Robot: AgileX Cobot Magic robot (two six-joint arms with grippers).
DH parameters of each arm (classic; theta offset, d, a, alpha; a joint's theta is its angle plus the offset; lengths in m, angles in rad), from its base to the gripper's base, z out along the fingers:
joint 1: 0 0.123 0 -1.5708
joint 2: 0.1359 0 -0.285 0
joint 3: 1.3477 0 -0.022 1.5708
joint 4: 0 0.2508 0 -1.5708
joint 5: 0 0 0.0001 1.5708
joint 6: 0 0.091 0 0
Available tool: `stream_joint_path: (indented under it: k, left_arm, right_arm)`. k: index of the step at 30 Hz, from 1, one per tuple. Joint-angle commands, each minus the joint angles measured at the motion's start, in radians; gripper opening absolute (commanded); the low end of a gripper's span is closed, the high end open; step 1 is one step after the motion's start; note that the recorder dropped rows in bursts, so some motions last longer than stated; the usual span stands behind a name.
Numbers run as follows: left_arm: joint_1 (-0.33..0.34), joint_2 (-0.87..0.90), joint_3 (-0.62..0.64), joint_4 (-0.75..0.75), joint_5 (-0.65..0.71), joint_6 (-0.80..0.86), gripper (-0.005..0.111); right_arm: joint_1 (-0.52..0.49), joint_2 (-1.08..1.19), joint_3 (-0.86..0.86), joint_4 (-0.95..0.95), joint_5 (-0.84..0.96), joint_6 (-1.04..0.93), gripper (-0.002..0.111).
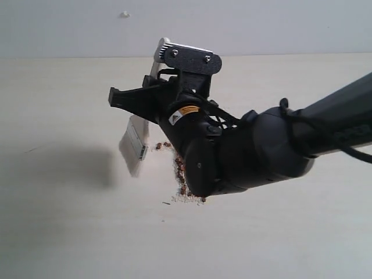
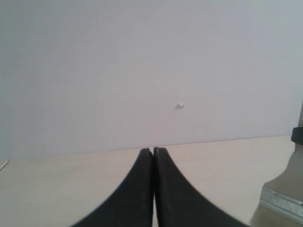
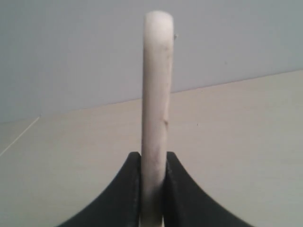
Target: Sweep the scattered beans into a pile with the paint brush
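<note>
A: Reddish-brown, the beans (image 1: 179, 170) lie in a narrow strip just left of centre in the exterior view. They are mixed with whitish crumbs (image 1: 187, 199) and partly hidden behind the right arm (image 1: 250, 154) and its dark housing.

B: And the paint brush (image 1: 135, 142)?

A: Just left of the beans, tilted, with its bristles angled towards the lower left. Whether the bristles touch the table (image 1: 70, 232), I cannot tell.

B: Who holds it?

A: The right gripper (image 3: 154, 158). Its jaws are pinched narrow on the pale handle, which stands up between them in the right wrist view.

B: The left gripper (image 2: 153, 153)?

A: Jaws pressed together, with nothing between them. The brush's silver ferrule shows at the lower right edge of its view.

B: Beyond that?

A: A pale tabletop and a grey wall (image 1: 261, 26) across the top of the frame. The wall has a small white speck (image 1: 125, 14) at upper left in the exterior view.
</note>
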Motion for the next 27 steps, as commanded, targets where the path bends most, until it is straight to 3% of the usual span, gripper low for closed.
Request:
stream_joint_path:
  k: [1,13,20,27]
  left_arm:
    - [0.002,-0.006,0.003,-0.006,-0.001,0.005,0.000]
    - [0.002,-0.006,0.003,-0.006,-0.001,0.005,0.000]
    - [0.002,-0.006,0.003,-0.006,-0.001,0.005,0.000]
    - [0.002,-0.006,0.003,-0.006,-0.001,0.005,0.000]
  right_arm:
    - [0.000,0.089,-0.122,0.004,0.015,-0.025,0.000]
    - [0.000,0.121,-0.166,0.604,-0.055,-0.584,0.000]
    - [0.000,0.066,-0.166,0.696,-0.106,-0.669,0.000]
    - [0.000,0.007,-0.166,0.506,0.057,-0.675,0.000]
